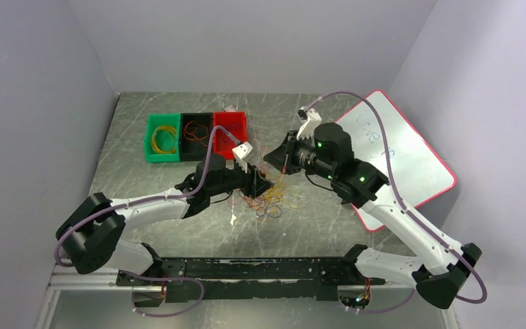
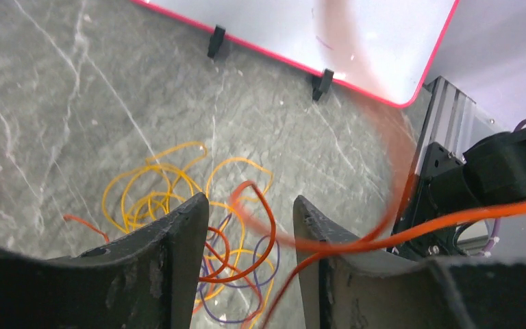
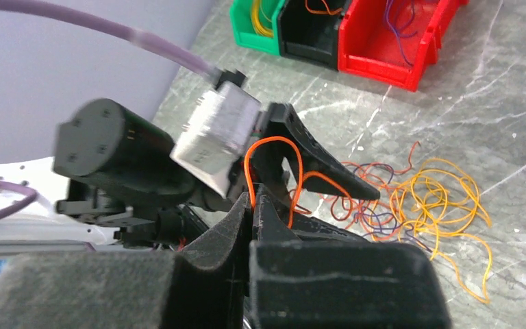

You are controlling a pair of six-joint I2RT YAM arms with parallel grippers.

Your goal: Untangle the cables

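Note:
The cables lie tangled in a pile (image 1: 272,202) of yellow, orange, red and purple loops at the table's middle, also seen in the left wrist view (image 2: 168,199) and the right wrist view (image 3: 428,199). My right gripper (image 3: 252,197) is shut on an orange cable (image 3: 274,140), whose loop arches up from the pinched tips. It hovers above the back of the pile (image 1: 282,159). My left gripper (image 2: 250,200) hangs over the pile (image 1: 266,185) with its jaws apart. A loop of that orange cable (image 2: 264,233) runs through the gap and off to the right.
Green (image 1: 162,137), black (image 1: 196,136) and red (image 1: 229,130) bins stand side by side at the back left, each with a few loops inside. A red-rimmed whiteboard (image 1: 397,151) lies at the right. The two grippers are very close together.

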